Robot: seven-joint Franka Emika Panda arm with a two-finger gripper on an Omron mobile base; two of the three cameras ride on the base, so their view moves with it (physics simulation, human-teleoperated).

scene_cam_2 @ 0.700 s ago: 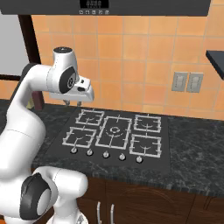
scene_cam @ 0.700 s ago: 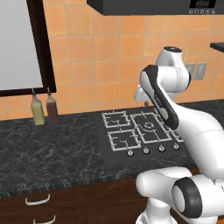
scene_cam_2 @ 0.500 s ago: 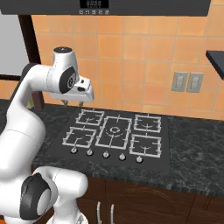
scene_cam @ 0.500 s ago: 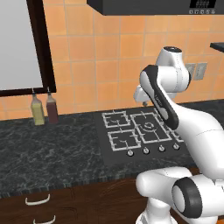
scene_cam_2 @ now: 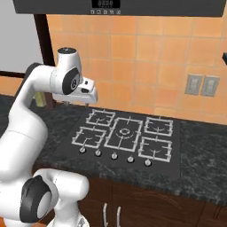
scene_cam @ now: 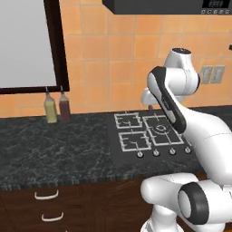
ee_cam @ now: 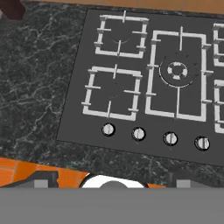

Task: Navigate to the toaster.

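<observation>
From the left base view, the white arm rises at the lower right and bends over a black marble counter [scene_cam: 54, 149], its hand hanging above the back of a dark gas cooktop [scene_cam: 149, 138] with white grates and a row of round knobs along its front edge. The gripper [scene_cam: 148, 105] is mostly hidden behind the forearm here, so whether its fingers stand apart or together cannot be told. Two bottles stand side by side against the orange tiled wall at the back of the counter, a yellowish one [scene_cam: 50, 110] and a dark reddish one [scene_cam: 65, 108] just to its right, below a dark-framed window [scene_cam: 27, 45]. A double wall outlet [scene_cam: 212, 74] sits on the tiles at the right, and drawers with pale handles [scene_cam: 46, 195] run beneath the counter. From the right base view, the arm comes up at the lower left and the gripper [scene_cam_2: 75, 103] hovers over the counter just left of the cooktop's [scene_cam_2: 128, 135] back left burner (the finger tips are small and dark, and their spacing is too small to judge). A range hood [scene_cam_2: 119, 6] with a dark display spans the top, and the outlet [scene_cam_2: 201, 85] is on the wall to the right. In the hand view, the camera looks down on the cooktop [ee_cam: 148, 83], with four knobs [ee_cam: 138, 134] in a row near its front edge and marble counter [ee_cam: 35, 87] around it. The toaster cannot be made out on this stretch of counter.
</observation>
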